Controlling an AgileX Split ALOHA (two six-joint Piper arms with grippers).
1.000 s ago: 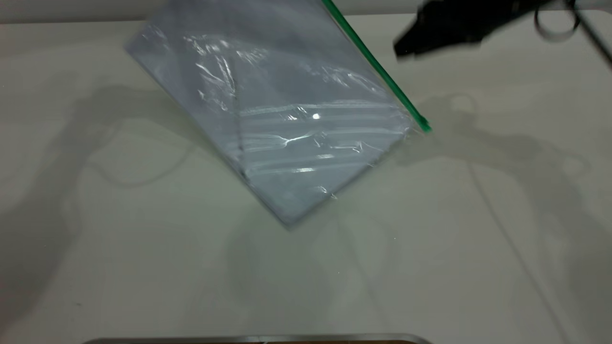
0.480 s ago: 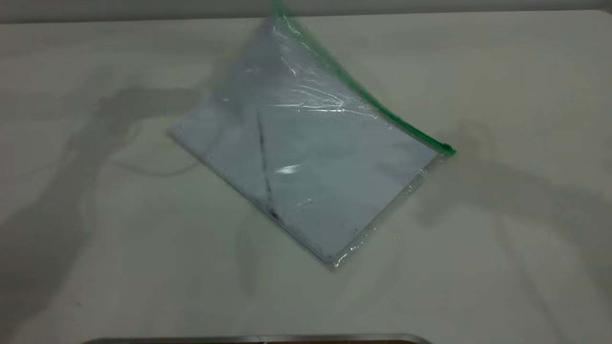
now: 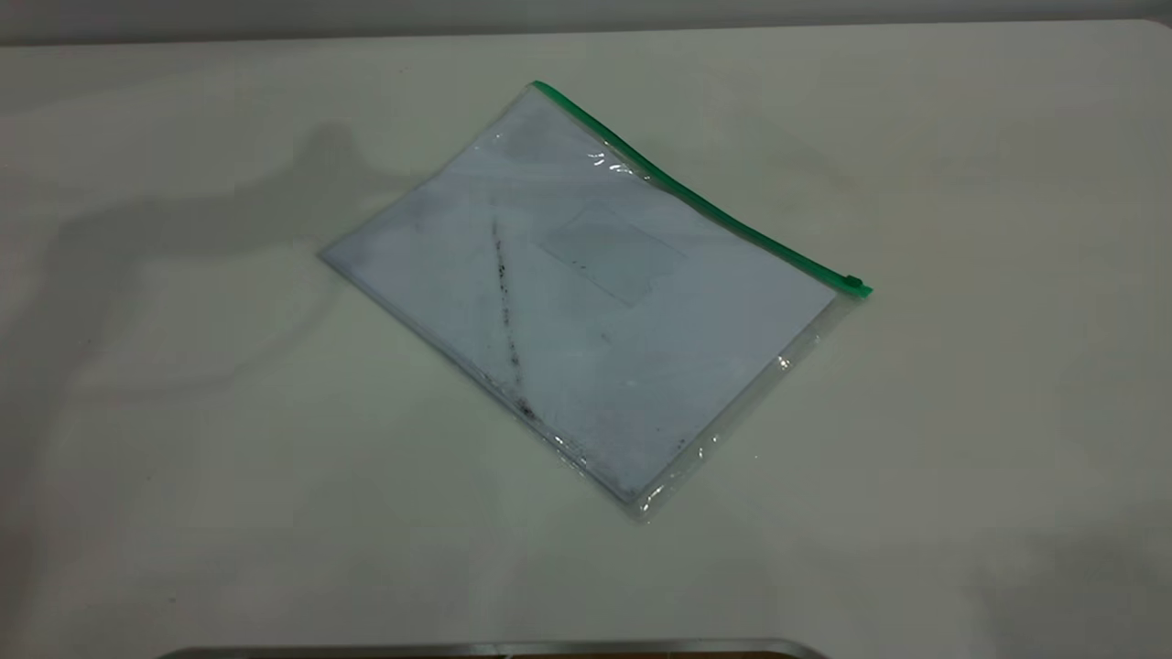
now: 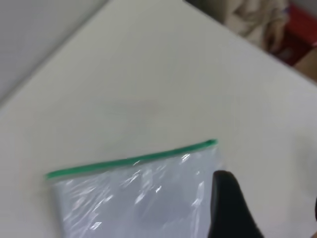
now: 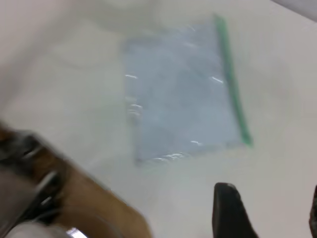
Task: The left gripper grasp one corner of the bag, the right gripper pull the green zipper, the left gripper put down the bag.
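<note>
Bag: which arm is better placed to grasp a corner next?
Left. The left gripper hangs over the bag at one end of the zipper; the right gripper is over the table, off the bag.

Setting: robot test station in a lab or workroom. Evidence: plain off-white bench [image 3: 961,439] carrying a lone clear zip bag [image 3: 595,302]; brown cardboard box [image 5: 84,198] beside the bench; seated person in pale clothing [image 4: 257,20] beyond its right edge.
</note>
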